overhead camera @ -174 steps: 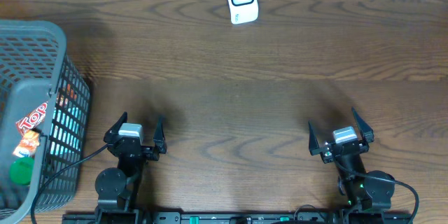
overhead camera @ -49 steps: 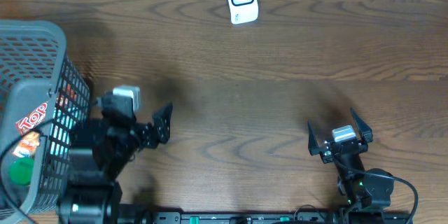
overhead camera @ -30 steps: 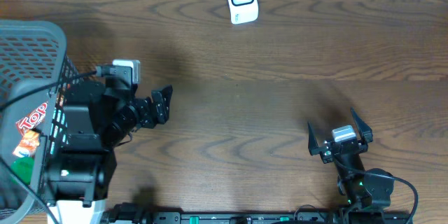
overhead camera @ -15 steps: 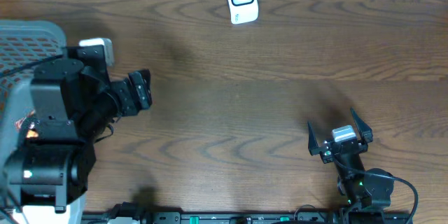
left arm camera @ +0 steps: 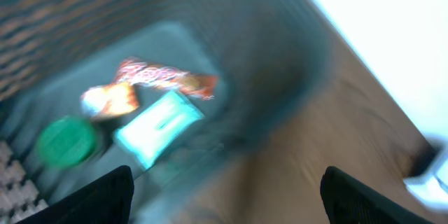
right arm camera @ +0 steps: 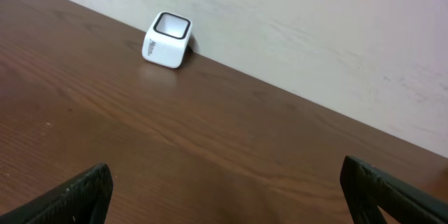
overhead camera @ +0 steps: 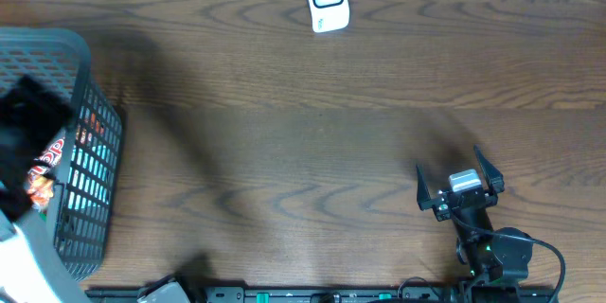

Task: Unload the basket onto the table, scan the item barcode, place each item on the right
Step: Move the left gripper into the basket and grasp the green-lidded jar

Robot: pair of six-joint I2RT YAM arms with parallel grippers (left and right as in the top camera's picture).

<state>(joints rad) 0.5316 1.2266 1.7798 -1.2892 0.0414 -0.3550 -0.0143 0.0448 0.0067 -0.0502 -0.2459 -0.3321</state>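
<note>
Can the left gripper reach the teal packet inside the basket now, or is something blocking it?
Probably yes. The left gripper hangs open over the basket, and the teal packet lies uncovered with nothing above it, though the wrist view is blurred.

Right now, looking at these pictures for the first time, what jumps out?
The grey mesh basket at the left edge of the table, where the left wrist view shows a blurry green lid, a teal packet and an orange wrapper. Next, the small white scanner at the far edge, and the right pincer resting open near the front.
</note>
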